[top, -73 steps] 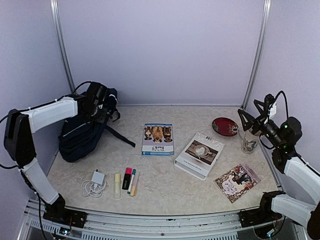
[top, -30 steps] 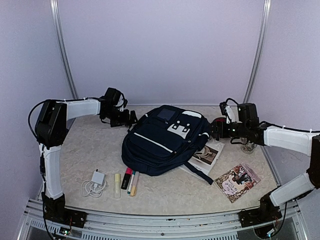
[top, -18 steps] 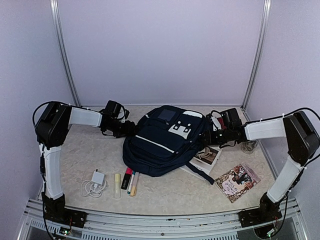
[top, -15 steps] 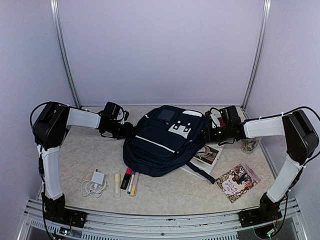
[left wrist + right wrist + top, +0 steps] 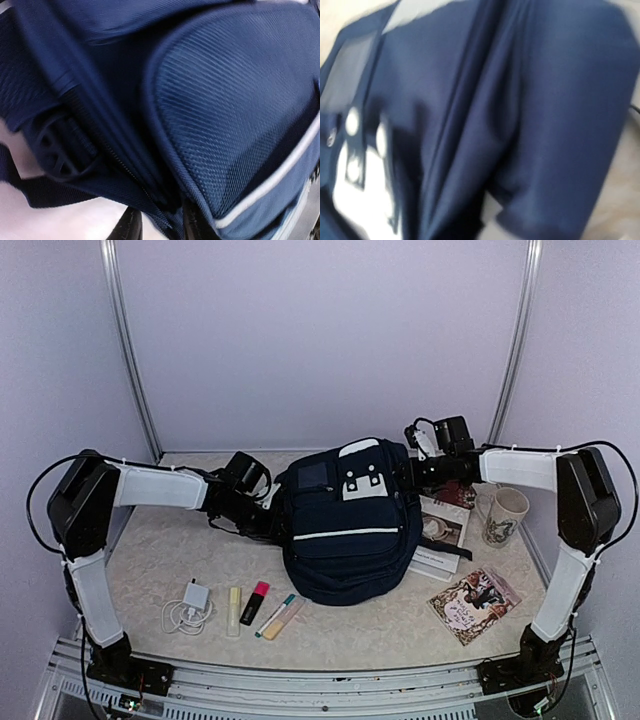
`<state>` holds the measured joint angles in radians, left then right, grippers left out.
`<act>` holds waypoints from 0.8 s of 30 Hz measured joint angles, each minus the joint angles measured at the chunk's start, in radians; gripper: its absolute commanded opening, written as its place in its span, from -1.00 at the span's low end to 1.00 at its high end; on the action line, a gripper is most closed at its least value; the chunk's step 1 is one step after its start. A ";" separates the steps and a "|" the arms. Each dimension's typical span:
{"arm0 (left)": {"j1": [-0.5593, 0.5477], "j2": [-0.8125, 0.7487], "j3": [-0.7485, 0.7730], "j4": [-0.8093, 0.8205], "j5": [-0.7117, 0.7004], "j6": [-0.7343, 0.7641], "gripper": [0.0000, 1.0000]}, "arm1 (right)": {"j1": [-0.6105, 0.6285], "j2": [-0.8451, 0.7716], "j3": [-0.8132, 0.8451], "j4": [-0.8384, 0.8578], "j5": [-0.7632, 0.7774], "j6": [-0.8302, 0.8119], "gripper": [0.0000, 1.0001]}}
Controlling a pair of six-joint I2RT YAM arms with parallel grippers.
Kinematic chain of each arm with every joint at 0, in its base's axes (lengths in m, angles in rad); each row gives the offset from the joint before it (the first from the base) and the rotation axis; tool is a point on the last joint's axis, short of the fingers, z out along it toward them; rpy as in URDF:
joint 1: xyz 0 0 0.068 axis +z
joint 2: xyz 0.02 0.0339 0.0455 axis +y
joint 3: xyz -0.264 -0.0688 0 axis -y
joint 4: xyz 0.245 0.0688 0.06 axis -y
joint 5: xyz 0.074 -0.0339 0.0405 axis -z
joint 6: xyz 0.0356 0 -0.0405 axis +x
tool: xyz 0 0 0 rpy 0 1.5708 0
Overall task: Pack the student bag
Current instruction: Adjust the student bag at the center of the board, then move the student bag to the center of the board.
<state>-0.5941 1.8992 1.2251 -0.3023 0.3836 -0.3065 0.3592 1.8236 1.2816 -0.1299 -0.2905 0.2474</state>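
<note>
- Student bag [image 5: 350,530]: mid-tabletop [image 5: 170,550], nearer the far edge; long axis runs far to near.
- Left fingers [image 5: 131,229]: on the bag's left flank, narrow, and I judge they pinch the side seam.
- Right fingers [image 5: 408,472]: at the bag's far-right shoulder; I cannot tell their gap.

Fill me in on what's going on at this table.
Both arms are working on the student bag, which lies mid-table. The left gripper appears pinched on a fold at the bag's side seam. The right gripper is against the bag's top corner, though I cannot tell the gap between its fingers. The charger, pens, a book and a mug lie outside the bag. Another book sits partly under it.
</note>
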 measured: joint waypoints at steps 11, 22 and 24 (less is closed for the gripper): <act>-0.066 -0.117 0.071 -0.120 -0.034 0.068 0.55 | -0.016 -0.097 0.058 -0.196 0.183 -0.109 -0.04; -0.038 -0.009 0.315 -0.129 -0.086 0.086 0.72 | 0.000 -0.266 -0.054 -0.291 0.254 -0.088 -0.46; -0.013 0.037 0.342 -0.121 -0.087 0.073 0.80 | 0.008 -0.272 -0.081 -0.293 0.232 -0.076 -0.49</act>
<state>-0.6075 1.9366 1.5673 -0.4229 0.2966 -0.2337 0.3672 1.5520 1.2003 -0.4225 -0.0586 0.1711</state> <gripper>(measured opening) 0.857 0.273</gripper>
